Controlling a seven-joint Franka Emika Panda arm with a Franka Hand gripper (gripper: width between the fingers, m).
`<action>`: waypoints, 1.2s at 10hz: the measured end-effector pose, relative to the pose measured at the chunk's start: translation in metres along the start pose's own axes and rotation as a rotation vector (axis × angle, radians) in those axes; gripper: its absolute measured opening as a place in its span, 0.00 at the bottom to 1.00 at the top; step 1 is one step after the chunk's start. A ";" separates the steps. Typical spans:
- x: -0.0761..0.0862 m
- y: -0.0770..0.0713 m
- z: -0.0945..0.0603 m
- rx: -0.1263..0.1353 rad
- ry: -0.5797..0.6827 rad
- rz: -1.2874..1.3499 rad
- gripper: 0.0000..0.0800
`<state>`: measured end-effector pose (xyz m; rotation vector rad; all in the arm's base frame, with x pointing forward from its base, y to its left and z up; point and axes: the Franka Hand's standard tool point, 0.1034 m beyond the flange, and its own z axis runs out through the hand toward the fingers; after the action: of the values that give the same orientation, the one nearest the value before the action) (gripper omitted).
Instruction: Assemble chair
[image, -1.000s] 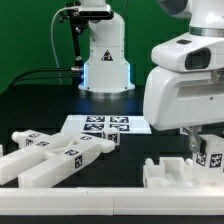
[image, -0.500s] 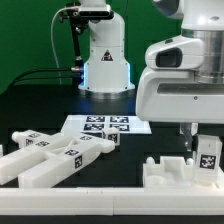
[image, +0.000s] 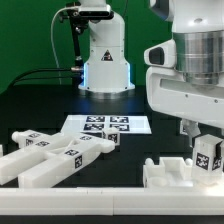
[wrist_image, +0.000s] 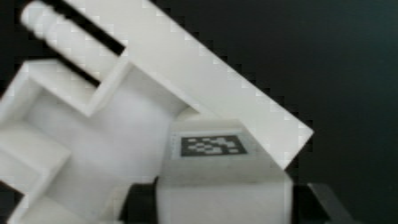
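White chair part (image: 201, 166) bearing a black-and-white square tag (image: 207, 154) sits clamped in the pincer (image: 204, 140), jaws partly closed.

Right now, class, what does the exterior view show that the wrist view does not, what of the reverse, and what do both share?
Exterior only: the marker board, the long bars and the arm's base. Wrist only: the tag on the slanted panel, seen close up. Both: the fingers gripping a white chair part.
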<state>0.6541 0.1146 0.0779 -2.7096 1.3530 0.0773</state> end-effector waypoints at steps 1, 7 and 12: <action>0.000 0.000 0.000 -0.002 0.002 -0.072 0.66; 0.002 0.000 -0.003 -0.021 -0.011 -0.730 0.81; 0.002 -0.001 0.005 -0.037 0.071 -1.130 0.65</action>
<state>0.6560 0.1143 0.0730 -3.0636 -0.3098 -0.0946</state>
